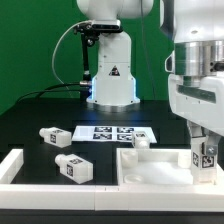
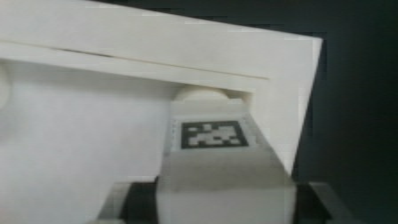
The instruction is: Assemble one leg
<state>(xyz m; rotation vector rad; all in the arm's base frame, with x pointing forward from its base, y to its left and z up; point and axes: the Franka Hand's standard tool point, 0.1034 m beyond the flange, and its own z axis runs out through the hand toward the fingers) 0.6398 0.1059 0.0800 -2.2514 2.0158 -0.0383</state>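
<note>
My gripper (image 1: 205,150) is shut on a leg (image 1: 207,156), a stubby white post with a black-and-white tag. It holds the leg upright at the corner of the big flat white panel (image 1: 150,166) on the exterior view's right. In the wrist view the leg (image 2: 217,150) sits between my dark fingers (image 2: 139,203), with my gripper (image 2: 222,205) over the panel's (image 2: 125,100) raised rim near its corner. I cannot tell whether the leg's end touches the panel. Two more legs (image 1: 55,135) (image 1: 73,168) lie on the table at the left, and another leg (image 1: 141,141) is behind the panel.
The marker board (image 1: 115,132) lies flat behind the panel. A white raised border (image 1: 18,166) runs along the front left of the black table. The robot's base (image 1: 110,75) stands at the back, with a green backdrop behind it.
</note>
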